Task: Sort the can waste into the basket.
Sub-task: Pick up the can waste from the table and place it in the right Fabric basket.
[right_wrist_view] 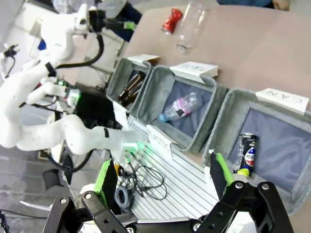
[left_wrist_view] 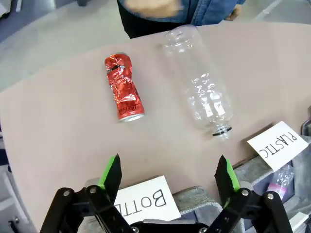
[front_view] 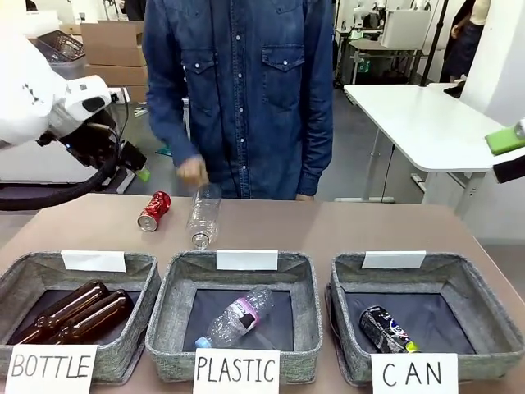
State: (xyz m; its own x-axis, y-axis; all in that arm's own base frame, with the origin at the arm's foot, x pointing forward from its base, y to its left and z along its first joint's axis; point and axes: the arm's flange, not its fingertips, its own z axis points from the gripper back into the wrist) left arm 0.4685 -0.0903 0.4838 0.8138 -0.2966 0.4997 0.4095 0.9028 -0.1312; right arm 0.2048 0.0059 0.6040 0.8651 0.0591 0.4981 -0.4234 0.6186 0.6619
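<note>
The brown table point(front_view: 369, 222) has 3 grey baskets along its near edge. The red can point(front_view: 153, 211) lies on its side on the table, well apart from the basket marked CAN point(front_view: 484, 300). A clear bottle point(front_view: 204, 215) lies just beside the red can, under a person's hand point(front_view: 192, 171). The black can point(front_view: 387, 328) lies inside the CAN basket. The left gripper point(left_wrist_view: 168, 167) hangs above the table, jaws wide, holding nothing. The right gripper point(right_wrist_view: 162, 167) is high at the right side, also wide and empty.
</note>
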